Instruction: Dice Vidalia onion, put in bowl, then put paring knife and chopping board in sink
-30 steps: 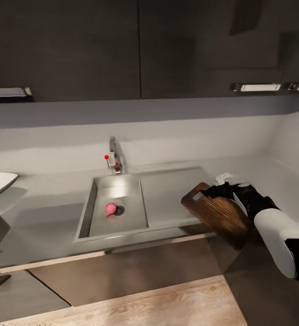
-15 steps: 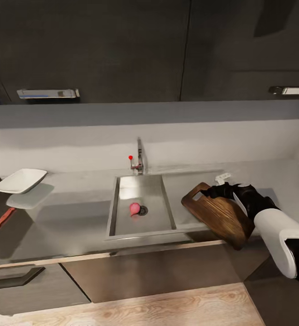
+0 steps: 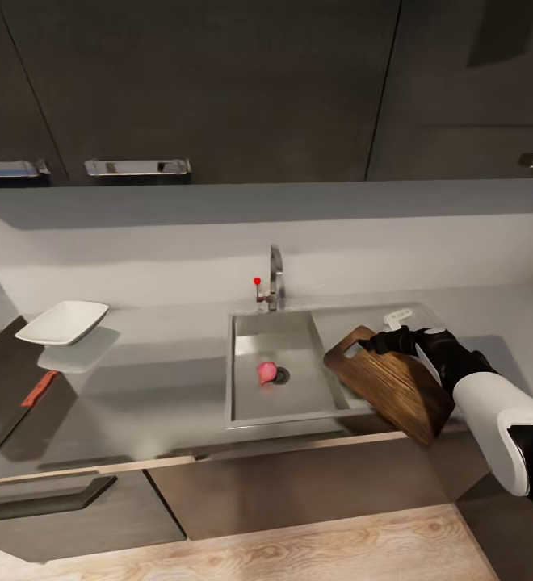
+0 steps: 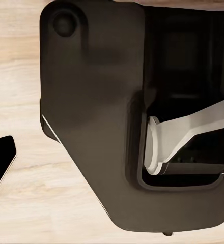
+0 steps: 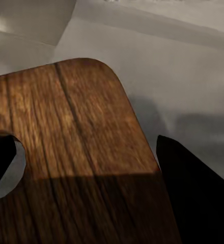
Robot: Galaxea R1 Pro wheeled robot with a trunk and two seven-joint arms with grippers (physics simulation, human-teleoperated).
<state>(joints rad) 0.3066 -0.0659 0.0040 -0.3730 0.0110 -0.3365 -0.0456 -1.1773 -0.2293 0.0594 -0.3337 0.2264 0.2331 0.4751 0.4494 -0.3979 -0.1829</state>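
Observation:
The pinkish Vidalia onion (image 3: 266, 372) lies beside the drain in the steel sink (image 3: 242, 379). My right gripper (image 3: 381, 343) is shut on the dark wooden chopping board (image 3: 392, 391), which hangs tilted above the countertop (image 3: 153, 387) just right of the basin. In the right wrist view the board (image 5: 76, 132) fills the space between two dark fingers (image 5: 193, 193), handle slot at the edge. The paring knife (image 3: 26, 403) rests far left on the worktop, red handle toward the white bowl (image 3: 62, 322). A dark fingertip (image 4: 0, 162) of my left gripper shows over the floor.
A chrome tap (image 3: 275, 278) with a red dot stands behind the basin. Dark wall cabinets (image 3: 218, 89) hang above, dark base cabinets (image 3: 299, 484) below the front edge. Wooden floor (image 3: 299, 549) lies in front. My own base (image 4: 102, 117) shows in the left wrist view.
The camera has moved, so sink, tap and bowl sit further right in the picture and the knife has come into view. The board stays held in my right gripper.

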